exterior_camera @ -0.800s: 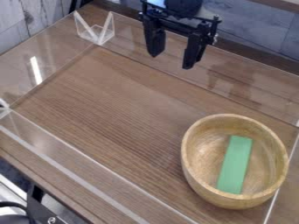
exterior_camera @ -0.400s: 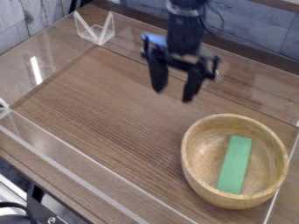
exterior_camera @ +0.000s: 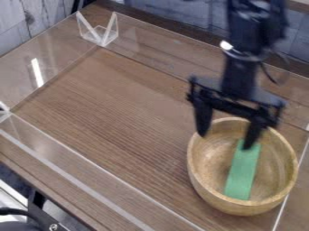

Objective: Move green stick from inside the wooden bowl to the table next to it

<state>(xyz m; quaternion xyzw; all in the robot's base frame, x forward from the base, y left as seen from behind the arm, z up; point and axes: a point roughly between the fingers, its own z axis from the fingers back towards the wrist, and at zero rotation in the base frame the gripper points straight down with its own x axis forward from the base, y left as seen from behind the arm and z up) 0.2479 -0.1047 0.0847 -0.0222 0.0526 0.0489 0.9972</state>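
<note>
The green stick (exterior_camera: 247, 170) lies flat inside the wooden bowl (exterior_camera: 208, 169) at the lower right of the table (exterior_camera: 108, 108). My gripper (exterior_camera: 229, 130) hangs pointing down over the bowl's far rim, its two black fingers (exterior_camera: 201, 119) spread wide and empty. One finger partly covers the stick's far end. I cannot tell whether it touches the stick.
Clear plastic walls (exterior_camera: 72, 176) run along the table's edges, with a clear bracket (exterior_camera: 98, 30) at the far left corner. The bowl sits close to the right wall. Bare wood-grain tabletop stretches to the left of the bowl.
The arm has swept from the back of the table toward the front right and lowered, so the open gripper now stands over the bowl. The stick and bowl have not moved.
</note>
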